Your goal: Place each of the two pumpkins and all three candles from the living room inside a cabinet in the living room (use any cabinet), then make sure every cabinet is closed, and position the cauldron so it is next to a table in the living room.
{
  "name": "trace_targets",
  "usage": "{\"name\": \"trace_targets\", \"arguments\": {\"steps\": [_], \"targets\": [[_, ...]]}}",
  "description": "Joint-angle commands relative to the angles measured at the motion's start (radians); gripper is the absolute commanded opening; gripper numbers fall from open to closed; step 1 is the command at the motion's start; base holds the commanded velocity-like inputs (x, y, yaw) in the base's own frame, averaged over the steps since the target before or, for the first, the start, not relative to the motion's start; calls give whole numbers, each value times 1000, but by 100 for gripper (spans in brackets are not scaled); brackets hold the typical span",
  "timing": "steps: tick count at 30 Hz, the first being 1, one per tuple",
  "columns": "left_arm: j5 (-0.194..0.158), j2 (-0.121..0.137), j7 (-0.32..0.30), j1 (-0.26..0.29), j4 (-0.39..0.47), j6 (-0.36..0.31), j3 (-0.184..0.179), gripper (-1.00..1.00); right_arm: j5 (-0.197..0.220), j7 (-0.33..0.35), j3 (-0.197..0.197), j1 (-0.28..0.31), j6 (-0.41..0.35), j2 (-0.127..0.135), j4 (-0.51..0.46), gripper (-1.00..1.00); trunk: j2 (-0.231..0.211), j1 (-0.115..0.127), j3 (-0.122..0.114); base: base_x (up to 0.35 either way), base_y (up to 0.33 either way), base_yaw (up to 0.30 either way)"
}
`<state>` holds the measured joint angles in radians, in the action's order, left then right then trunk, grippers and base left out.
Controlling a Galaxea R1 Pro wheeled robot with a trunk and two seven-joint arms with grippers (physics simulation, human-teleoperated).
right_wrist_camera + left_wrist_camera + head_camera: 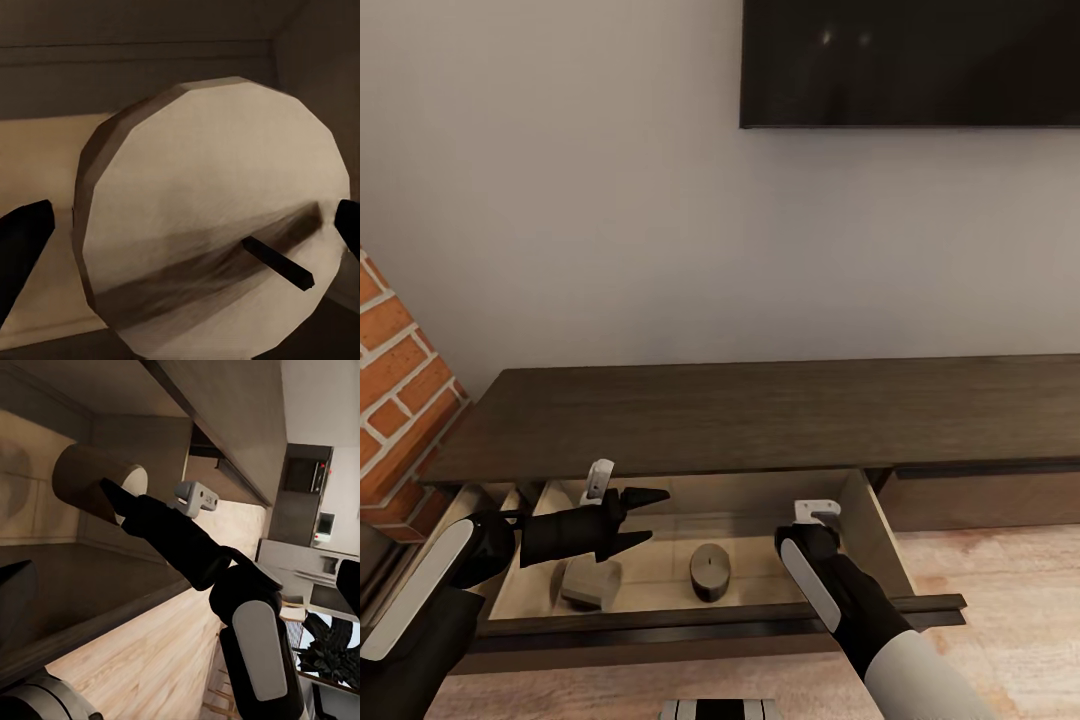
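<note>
Three candles show in the open drawer [865, 520] of the cabinet [760, 415]. One candle [710, 571] stands upright near the middle of the drawer floor, closer to the front edge, with a short dark wick on top. Another candle [590, 583] lies tilted on its side toward the left front corner of the drawer, partly hidden under the left gripper [643, 516].

The left gripper hangs above the left part of the drawer, and its two dark fingers are spread apart with nothing between them. The right gripper [812, 533] reaches down into the right part of the drawer, at the third candle. In the right wrist view the flat pale top of a candle [217, 225] with its wick is very close to the camera, and the two finger tips stand far apart at both sides of it, not touching it. In the left wrist view the right arm's fingers [124, 502] point at this candle [97, 484].

The drawer is pulled out of the left end of the cabinet, and its inside is pale beige. The drawer beside it on the right is closed. One dark television [910, 62] hangs on the grey wall above the cabinet. One brick wall [395, 400] stands at the cabinet's left end. The floor [1000, 560] is light wood.
</note>
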<state>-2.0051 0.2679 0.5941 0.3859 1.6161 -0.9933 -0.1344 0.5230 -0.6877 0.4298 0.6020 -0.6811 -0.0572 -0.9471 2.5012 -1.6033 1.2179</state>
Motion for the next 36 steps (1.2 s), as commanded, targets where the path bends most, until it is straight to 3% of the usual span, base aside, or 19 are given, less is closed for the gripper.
{"name": "trace_targets", "arguments": {"steps": [1, 9, 16, 30, 36], "targets": [[-11, 1, 10, 1, 1, 1, -1, 100, 10, -10, 3, 1, -2, 0, -1, 100, 0, 0, 1, 0, 0, 0], [-11, 1, 10, 1, 1, 1, 1, 100, 11, -10, 3, 1, -2, 0, -1, 100, 0, 0, 1, 0, 0, 0], [-11, 1, 10, 1, -1, 1, 1, 100, 11, -10, 3, 1, -2, 0, -1, 100, -2, 4, -26, 0, 0, 0], [-11, -1, 16, 1, -4, 2, -5, 100, 25, -7, 3, 1, -45, -1, -18, 100, -100, 57, -70, 0, 0, 0], [-11, 0, 18, 1, -2, 2, -42, 100, 28, 45, 3, 1, -81, -2, -47, 100, -142, 80, -89, 0, 0, 0]]}}
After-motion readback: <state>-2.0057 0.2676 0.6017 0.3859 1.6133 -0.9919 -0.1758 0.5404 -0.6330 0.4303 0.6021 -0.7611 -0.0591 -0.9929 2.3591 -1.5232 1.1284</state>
